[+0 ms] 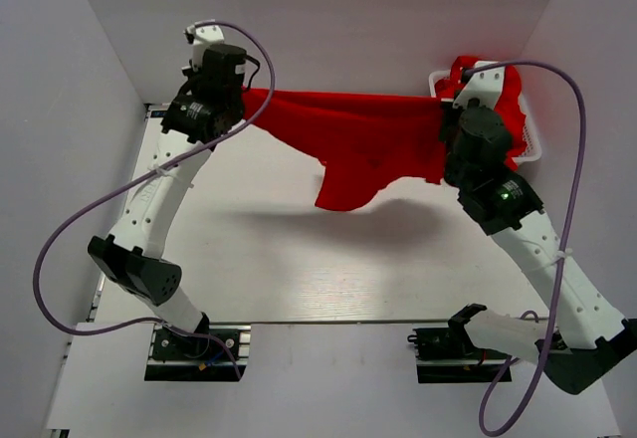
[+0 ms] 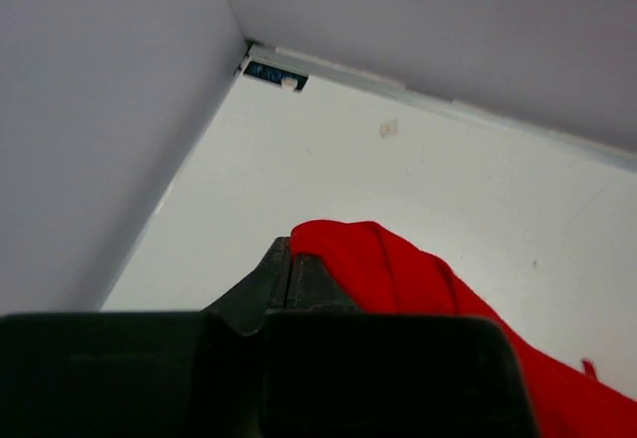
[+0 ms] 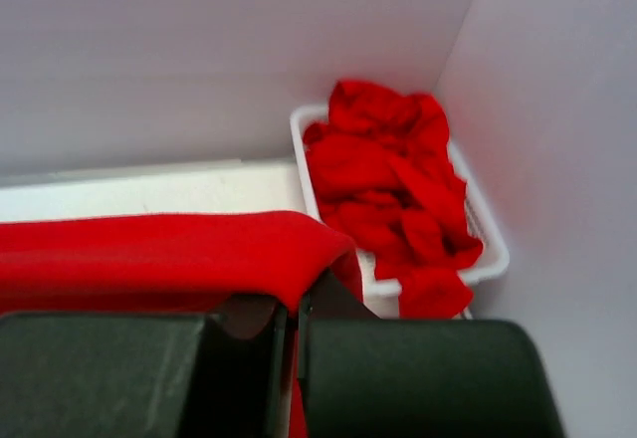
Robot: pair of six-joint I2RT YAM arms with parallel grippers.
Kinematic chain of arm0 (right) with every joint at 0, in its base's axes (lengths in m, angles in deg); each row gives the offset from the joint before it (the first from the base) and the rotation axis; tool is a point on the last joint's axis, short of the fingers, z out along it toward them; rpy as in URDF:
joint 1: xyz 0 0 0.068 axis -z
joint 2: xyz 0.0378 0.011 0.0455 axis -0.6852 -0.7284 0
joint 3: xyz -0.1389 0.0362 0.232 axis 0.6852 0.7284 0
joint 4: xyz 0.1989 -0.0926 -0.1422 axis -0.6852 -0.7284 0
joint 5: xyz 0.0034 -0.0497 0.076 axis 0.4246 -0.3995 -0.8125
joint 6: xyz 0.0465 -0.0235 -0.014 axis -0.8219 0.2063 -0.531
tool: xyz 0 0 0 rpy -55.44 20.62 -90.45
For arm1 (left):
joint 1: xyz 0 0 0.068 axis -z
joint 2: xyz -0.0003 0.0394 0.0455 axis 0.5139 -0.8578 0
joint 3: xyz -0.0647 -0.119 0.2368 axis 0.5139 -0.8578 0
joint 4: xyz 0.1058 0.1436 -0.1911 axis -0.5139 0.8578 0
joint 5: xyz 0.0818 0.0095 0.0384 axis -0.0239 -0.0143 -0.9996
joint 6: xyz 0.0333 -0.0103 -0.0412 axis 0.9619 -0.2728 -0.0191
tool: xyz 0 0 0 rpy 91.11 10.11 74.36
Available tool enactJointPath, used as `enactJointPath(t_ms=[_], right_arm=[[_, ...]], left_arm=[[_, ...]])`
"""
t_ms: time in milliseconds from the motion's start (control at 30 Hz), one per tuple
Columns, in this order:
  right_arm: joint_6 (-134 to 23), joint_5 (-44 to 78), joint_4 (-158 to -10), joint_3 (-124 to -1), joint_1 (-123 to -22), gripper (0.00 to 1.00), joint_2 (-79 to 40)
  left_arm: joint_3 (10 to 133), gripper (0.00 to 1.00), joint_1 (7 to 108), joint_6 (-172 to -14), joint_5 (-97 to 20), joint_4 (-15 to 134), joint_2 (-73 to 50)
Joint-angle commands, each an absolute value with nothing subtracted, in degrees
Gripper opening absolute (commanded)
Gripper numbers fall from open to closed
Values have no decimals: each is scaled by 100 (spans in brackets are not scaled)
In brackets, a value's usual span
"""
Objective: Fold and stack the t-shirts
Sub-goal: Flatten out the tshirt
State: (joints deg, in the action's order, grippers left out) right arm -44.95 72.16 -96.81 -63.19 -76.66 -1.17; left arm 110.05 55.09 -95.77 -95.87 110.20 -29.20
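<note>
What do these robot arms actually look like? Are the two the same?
Both look alike: the left arm and right arm have white tubular links joined by chunky black joints, each trailed by a looping purple cable. The left gripper and right gripper are dark and blocky. A small green light glows on the right arm.
</note>
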Motion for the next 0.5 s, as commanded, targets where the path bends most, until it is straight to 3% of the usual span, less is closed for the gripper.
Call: enactJointPath(t_ms=[0,300,467], right_arm=[[-3981,6942,-9410,-7278,-7551,0,-20],[-3331,5393,-10395,-9486,-7550,0,-268],[-3286,4473,-10563,-9690,-7559,0,66]], left_arm=[[11762,0,5378,-8635,-9835,10468,-2579],[12564,0,5500,-6745,-9904,8432,-1894],[12643,0,5501,-6067,-9851,8006,-1525]])
